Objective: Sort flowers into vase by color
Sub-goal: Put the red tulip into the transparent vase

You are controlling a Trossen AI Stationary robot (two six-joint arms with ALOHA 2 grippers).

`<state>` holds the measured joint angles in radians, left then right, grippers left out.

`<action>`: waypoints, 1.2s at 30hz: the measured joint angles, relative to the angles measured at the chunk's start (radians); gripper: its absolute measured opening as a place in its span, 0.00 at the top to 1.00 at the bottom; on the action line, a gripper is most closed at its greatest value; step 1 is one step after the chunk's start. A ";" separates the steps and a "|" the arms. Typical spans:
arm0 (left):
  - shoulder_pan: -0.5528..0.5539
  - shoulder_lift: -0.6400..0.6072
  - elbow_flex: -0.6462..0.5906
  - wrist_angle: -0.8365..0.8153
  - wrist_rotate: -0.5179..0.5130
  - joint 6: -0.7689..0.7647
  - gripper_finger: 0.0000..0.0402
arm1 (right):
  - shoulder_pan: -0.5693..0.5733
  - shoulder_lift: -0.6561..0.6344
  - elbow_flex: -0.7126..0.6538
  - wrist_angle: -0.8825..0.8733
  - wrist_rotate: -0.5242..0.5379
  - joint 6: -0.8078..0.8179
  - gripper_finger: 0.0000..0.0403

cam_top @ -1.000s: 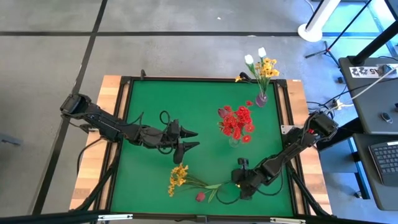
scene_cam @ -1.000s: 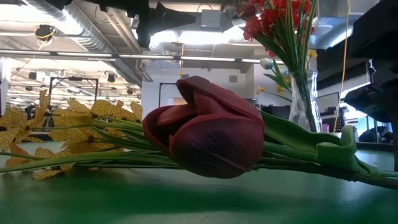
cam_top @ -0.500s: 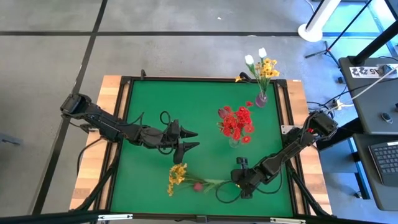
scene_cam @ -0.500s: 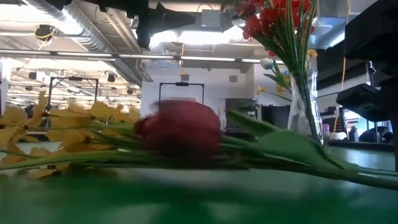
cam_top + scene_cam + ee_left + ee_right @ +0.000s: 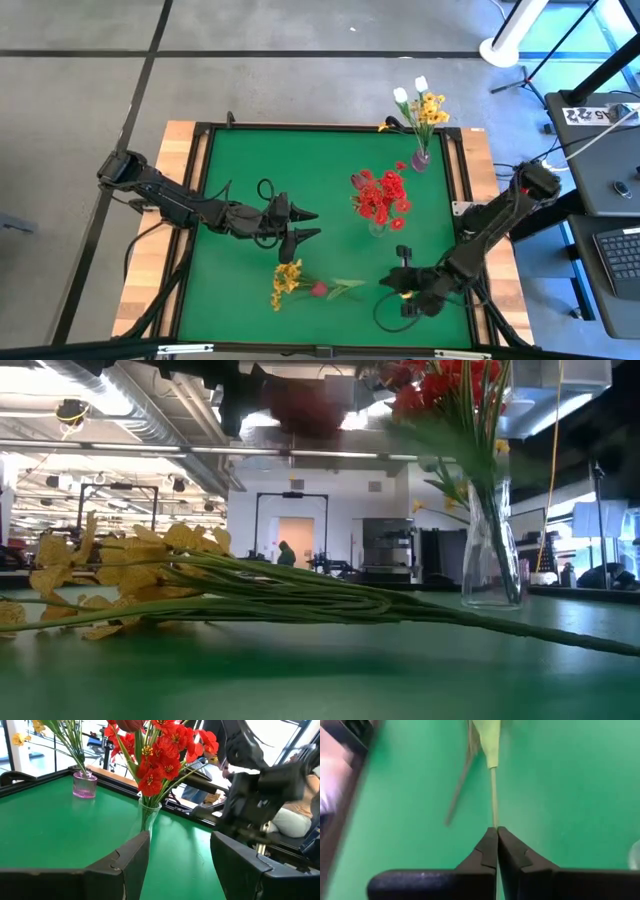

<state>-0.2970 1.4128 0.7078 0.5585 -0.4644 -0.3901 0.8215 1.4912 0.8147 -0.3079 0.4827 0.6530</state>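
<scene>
At the near edge of the green-topped bench [image 5: 240, 170], the right end effector [image 5: 398, 283] has its dark fingers [image 5: 490, 851] pinched tight on the thin green stem of a small dark pink bud flower [image 5: 319, 290], whose blurred head shows high up in the low view, off the surface. Just beside it a spray of yellow artificial flowers [image 5: 285, 283] lies flat on the green, its long stems running toward the right arm. Farther in, near the middle, the left end effector [image 5: 310, 223] hovers with its fingers spread wide, holding nothing. Beyond it stands a clear glass vase of red cluster flowers [image 5: 380, 196], upright. At the far right corner a small purple vase [image 5: 420, 158] holds white tulips and yellow sprays [image 5: 422, 103].
</scene>
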 joint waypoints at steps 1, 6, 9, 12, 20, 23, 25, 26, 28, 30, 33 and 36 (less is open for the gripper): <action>0.000 0.000 0.000 0.001 0.000 0.000 0.49 | 0.015 -0.023 0.001 0.004 0.036 0.000 1.00; 0.000 0.000 0.000 0.002 0.000 0.001 0.49 | 0.106 -0.113 0.001 0.012 0.304 0.000 1.00; 0.000 0.000 0.000 0.005 0.000 0.005 0.49 | 0.166 -0.141 0.003 0.020 0.539 0.002 1.00; 0.000 0.000 0.000 0.005 0.000 0.008 0.49 | 0.218 -0.145 0.001 0.021 0.767 0.027 1.00; 0.000 0.000 0.000 0.005 0.000 0.020 0.49 | 0.258 -0.145 -0.071 0.019 0.897 0.183 1.00; 0.000 0.000 0.000 0.005 -0.001 0.027 0.49 | 0.249 -0.145 -0.080 0.075 0.788 0.146 1.00; 0.000 0.000 0.000 0.005 -0.008 0.027 0.49 | 0.237 -0.145 -0.080 0.184 0.676 0.030 1.00; 0.000 0.000 0.000 0.005 -0.012 0.027 0.49 | 0.230 -0.145 -0.080 0.261 0.609 -0.053 1.00; 0.000 0.000 0.000 0.005 -0.015 0.028 0.49 | 0.205 -0.144 -0.080 0.438 0.452 -0.231 1.00; 0.000 0.000 0.000 0.009 -0.015 0.031 0.49 | 0.167 -0.133 -0.078 0.615 0.287 -0.395 1.00; 0.000 0.000 0.000 0.018 -0.016 0.031 0.49 | 0.111 -0.119 -0.078 0.777 0.179 -0.584 1.00; -0.002 0.000 0.000 0.017 -0.016 0.030 0.49 | 0.051 -0.120 -0.078 0.797 0.152 -0.679 1.00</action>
<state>-0.2993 1.4128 0.7078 0.5758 -0.4801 -0.3601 0.8727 1.3717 0.7365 0.4892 0.6346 -0.0263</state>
